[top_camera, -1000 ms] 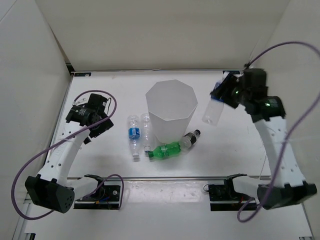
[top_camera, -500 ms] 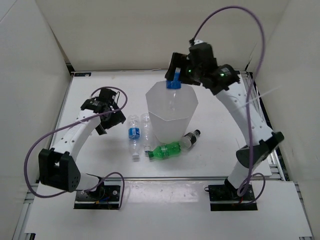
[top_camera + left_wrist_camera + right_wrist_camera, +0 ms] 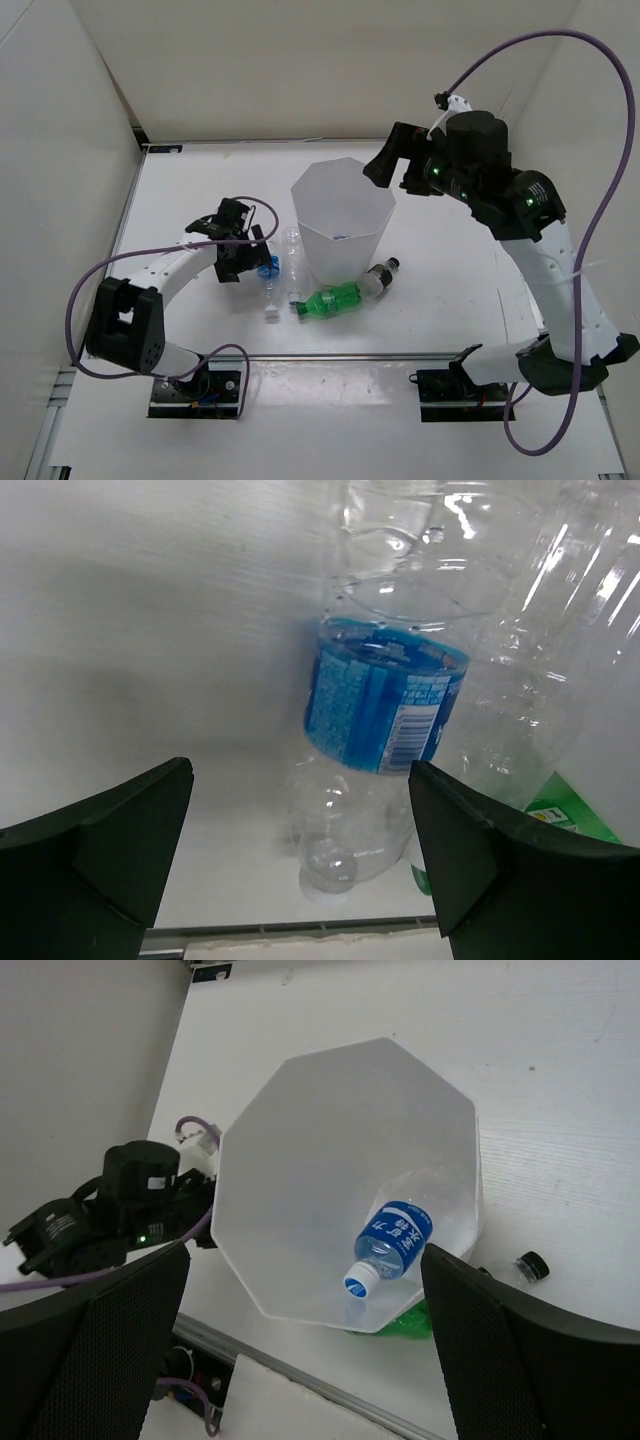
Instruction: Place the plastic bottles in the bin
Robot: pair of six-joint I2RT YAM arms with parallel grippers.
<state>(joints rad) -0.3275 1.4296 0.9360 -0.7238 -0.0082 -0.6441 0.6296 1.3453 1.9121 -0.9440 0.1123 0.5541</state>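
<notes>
**Top view.**
- Bin (image 3: 343, 252): upright at mid-worktop (image 3: 200, 180). Its contents are hard to read from here.
- Four bottles lie on the worktop at the bin's near side.
  - Blue-labelled bottle (image 3: 268, 266).
  - Clear bottle (image 3: 292, 258), just beside it.
  - Green bottle (image 3: 335, 298).
  - Black-capped bottle (image 3: 382, 275), close against the bin's foot.
- Left end effector (image 3: 245, 258): low, at the blue-labelled bottle.
- Right end effector (image 3: 392, 165): raised, beside the bin's far rim.

**Left wrist view.**
- Left end effector (image 3: 300, 775): wide apart, holding nothing, set either side of the blue-labelled bottle (image 3: 385, 705).
- That bottle lies flat, touching the clear bottle (image 3: 520, 680).
- Step in hand, by my reckoning: the approach for a pick.
- The next move calls for lowering and closing on the labelled waist without catching the neighbour.

**Right wrist view.**
- Right end effector (image 3: 305, 1255): spread and empty, above the bin's mouth.
- Bin contents: one binned bottle (image 3: 395, 1245), blue-labelled with a white cap, lying slantwise against the wall, cap uppermost.
- Tally, as I judge it: one in, four out.
</notes>
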